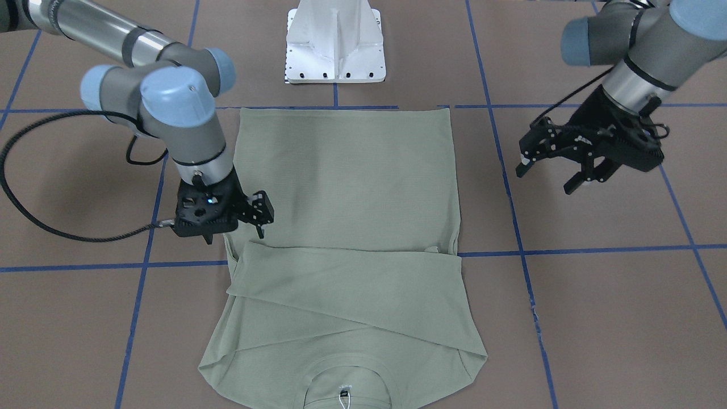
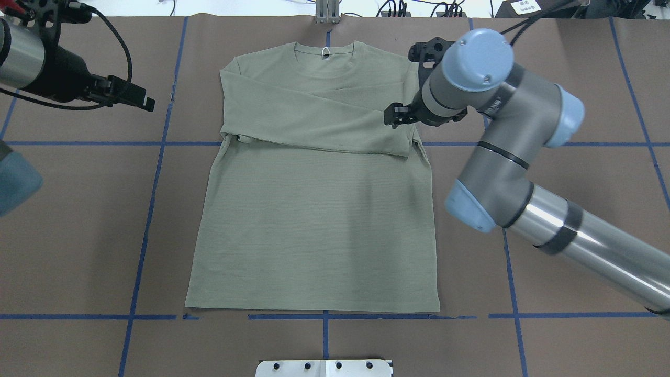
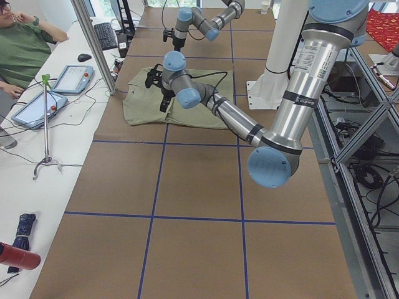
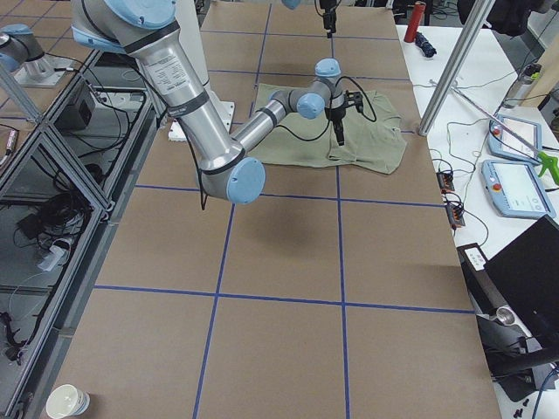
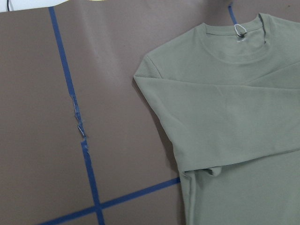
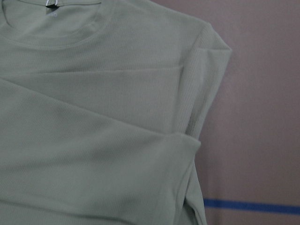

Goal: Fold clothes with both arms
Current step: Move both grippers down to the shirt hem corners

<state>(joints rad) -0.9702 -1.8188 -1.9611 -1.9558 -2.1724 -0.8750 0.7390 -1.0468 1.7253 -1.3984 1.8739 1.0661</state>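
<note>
We've got the table [image 2: 78, 235] with the shirt [image 2: 314, 225] flat on it, collar [image 2: 327, 52] away from the robot, both sleeves [image 2: 314, 120] crossed over the chest. Right gripper [image 1: 235, 227] hovers just over the shirt's side edge, jaws look apart and empty; left gripper [image 1: 542, 176] is open, well off the cloth. We'd guess the hem [image 2: 314, 306] goes up next: pinch both ends level, lift together, keep it taut

The brown tabletop [image 2: 78, 235] — gridded with blue tape lines [image 2: 78, 316] — carries 1 sage-green shirt [image 2: 314, 225], spread flat with its 2 sleeves folded across the chest, and the white pedestal base [image 1: 335, 42].
</note>
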